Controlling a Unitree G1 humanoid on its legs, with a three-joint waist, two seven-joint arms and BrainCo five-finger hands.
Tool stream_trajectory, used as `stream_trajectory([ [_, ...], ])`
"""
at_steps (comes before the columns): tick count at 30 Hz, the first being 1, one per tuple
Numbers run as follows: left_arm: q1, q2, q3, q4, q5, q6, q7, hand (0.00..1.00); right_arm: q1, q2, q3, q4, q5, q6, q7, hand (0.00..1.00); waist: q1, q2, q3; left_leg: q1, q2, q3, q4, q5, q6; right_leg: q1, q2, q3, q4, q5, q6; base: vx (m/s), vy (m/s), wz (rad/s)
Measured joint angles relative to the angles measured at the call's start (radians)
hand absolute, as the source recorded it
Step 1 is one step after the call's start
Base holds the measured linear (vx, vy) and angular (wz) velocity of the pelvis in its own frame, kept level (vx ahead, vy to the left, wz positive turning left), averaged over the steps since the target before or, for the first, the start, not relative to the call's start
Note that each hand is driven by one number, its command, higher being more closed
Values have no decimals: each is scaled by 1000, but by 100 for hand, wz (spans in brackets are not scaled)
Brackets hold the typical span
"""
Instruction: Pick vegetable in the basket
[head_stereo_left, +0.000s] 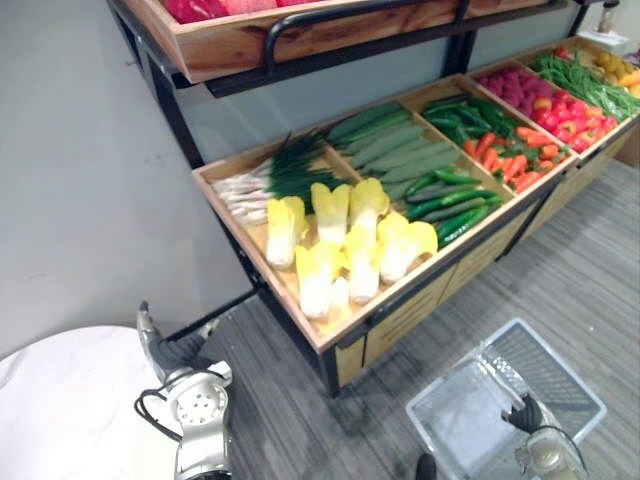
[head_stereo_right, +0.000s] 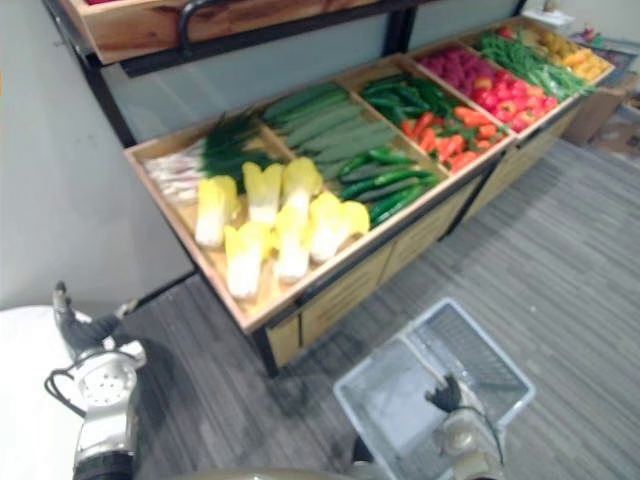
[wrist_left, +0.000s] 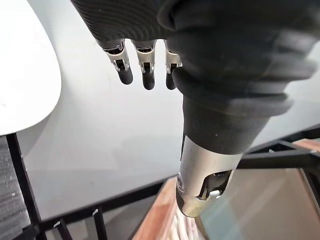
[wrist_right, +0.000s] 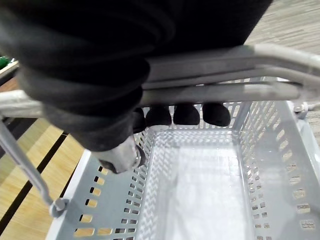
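Grey basket (head_stereo_left: 455, 415): perforated plastic, near right, over the plank floor (head_stereo_left: 580, 270); bare inner base on view past the right wrist
Basket handle (wrist_right: 240, 92): metal bars across the top of the basket, inside the right hand's grip
Right hand (head_stereo_left: 525, 412): near right, at the basket's near rim; fingers (wrist_right: 187, 114) curled round the handle, carrying the basket
Left hand (head_stereo_left: 158, 345): near left, beside the white round table (head_stereo_left: 70, 400); fingers (wrist_left: 145, 70) straight and relaxed, spread open, holding nothing
Wooden stand (head_stereo_left: 340, 335): sloping row of compartments, centre to far right, against a pale wall
Cabbages (head_stereo_left: 345, 245): pale yellow and white heads, heaped in the leftmost compartment, near side; well apart from both hands and from the basket
Spring onions (head_stereo_left: 265, 180): just beyond the cabbages, at the far left corner of the stand
Pale green gourds (head_stereo_left: 390, 150): next compartment to the right, far part, laid side by side
Dark green cucumbers (head_stereo_left: 450, 205): near part of that section, just right of the cabbages
Carrots (head_stereo_left: 510, 160): one compartment further right, near side, with green peppers (head_stereo_left: 460, 115) beyond them
Red and pink produce (head_stereo_left: 545, 100): far right, next to long green beans (head_stereo_left: 585, 75)
Upper shelf (head_stereo_left: 250, 40): wood on a black frame, above the far left of the stand
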Motion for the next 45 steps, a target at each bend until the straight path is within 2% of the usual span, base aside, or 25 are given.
stream_trajectory([
  [5, 0, 3, -39, -61, -2, -1, -68, 0, -6, 0, 1, -9, -2, -3, 25, 100, -2, 0, 0, 0, 2, 21, 6, -6, 2, -6, 4, 19, 0, 4, -1, -17, -9, -10],
  [11, -30, 51, -104, -66, -24, -1, -125, 0, -8, -8, 10, -30, -2, -3, 46, 100, -9, 1, 0, -4, 3, 57, 21, -15, 3, -31, 7, 57, -1, 17, -3, -33, -17, -20],
  [15, -91, 74, -152, -66, -92, -2, -148, 0, -9, -9, 13, -30, -3, -2, 47, 100, -20, 2, 0, -2, 4, 66, 22, -16, 3, -33, 8, 61, -1, 17, -3, -8, -10, -3],
  [18, -118, 75, -158, -65, -96, -2, -148, 0, -16, -15, 29, -34, -3, -2, 48, 100, -31, 5, 2, -2, 4, 70, 20, -17, 3, -36, 9, 65, -1, 18, -2, 9, -8, -4],
  [31, -183, 83, -193, 4, -122, 1, -140, 0, -42, -24, 59, -76, -4, 3, 48, 100, -34, 17, 12, -30, 7, 82, 21, -20, 2, -77, 14, 83, -2, 27, -2, 0, -26, -4],
  [38, -254, 83, -190, 100, -135, 10, -97, 0, -66, -25, 89, -105, -4, 11, 47, 100, -35, 16, 27, -70, 15, 80, 39, -22, -2, -109, 19, 84, -1, 34, -10, -12, -49, -2],
  [45, -344, 84, -187, 169, -134, 22, -65, 0, -103, -25, 91, -155, -3, 12, 45, 100, -32, 6, 69, -121, 24, 126, 99, -52, -8, -165, 36, 143, -1, 61, -21, -31, -43, -22],
])
